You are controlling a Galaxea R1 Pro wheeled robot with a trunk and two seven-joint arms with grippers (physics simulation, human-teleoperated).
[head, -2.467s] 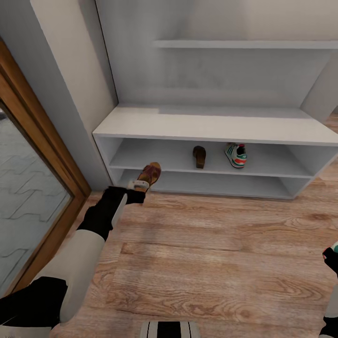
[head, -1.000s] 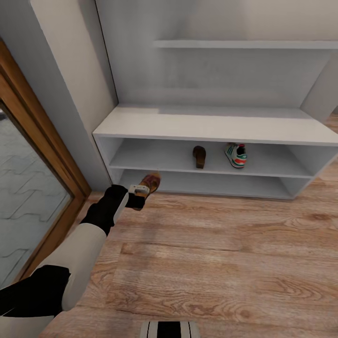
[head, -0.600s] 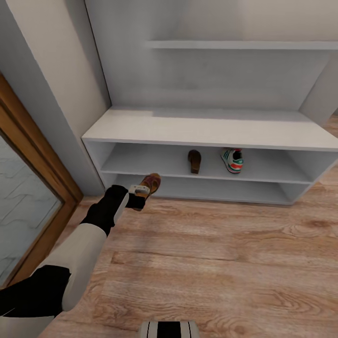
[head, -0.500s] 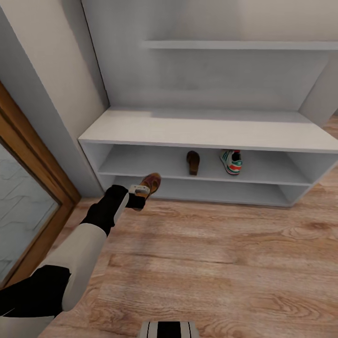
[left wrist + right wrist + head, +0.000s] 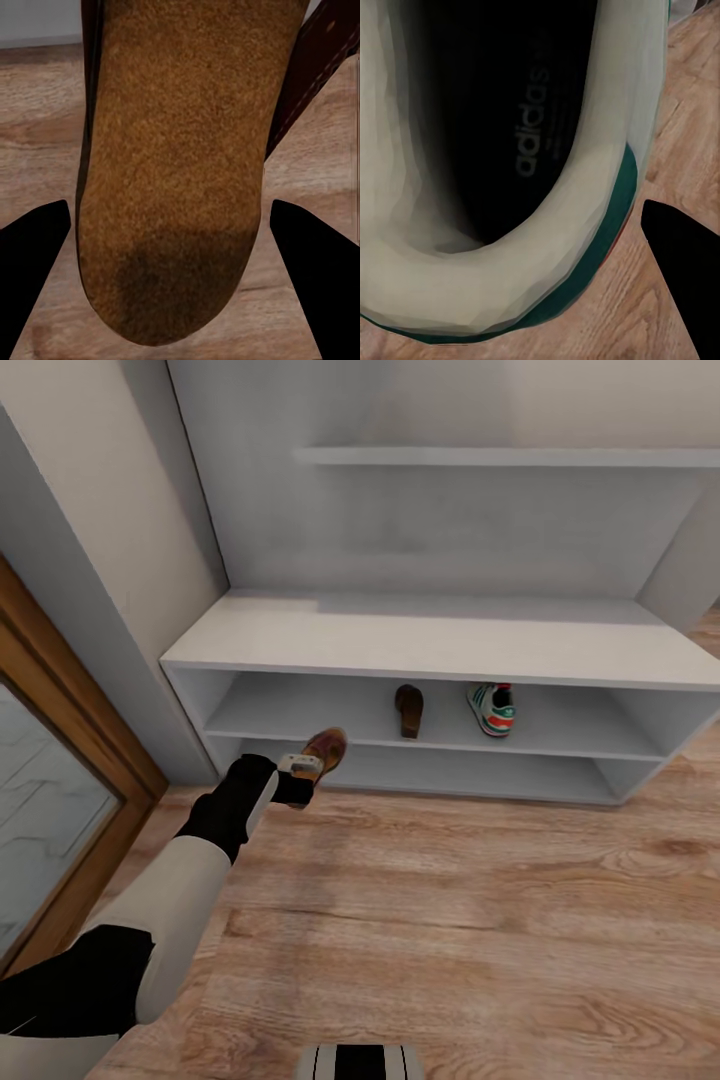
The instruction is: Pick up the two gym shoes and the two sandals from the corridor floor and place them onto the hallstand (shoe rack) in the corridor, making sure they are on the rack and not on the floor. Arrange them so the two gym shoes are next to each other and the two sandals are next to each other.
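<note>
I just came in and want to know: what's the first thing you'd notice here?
A brown sandal is held in the left gripper, just in front of the grey shoe rack. On the rack's upper shelf another sandal sits beside a white and green sneaker. The right wrist view looks straight into a second sneaker, above the wooden floor.

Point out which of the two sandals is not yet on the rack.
The sandal in the left gripper, held above the floor before the rack's left end. The other sandal already sits on the shelf beside a gym shoe.
</note>
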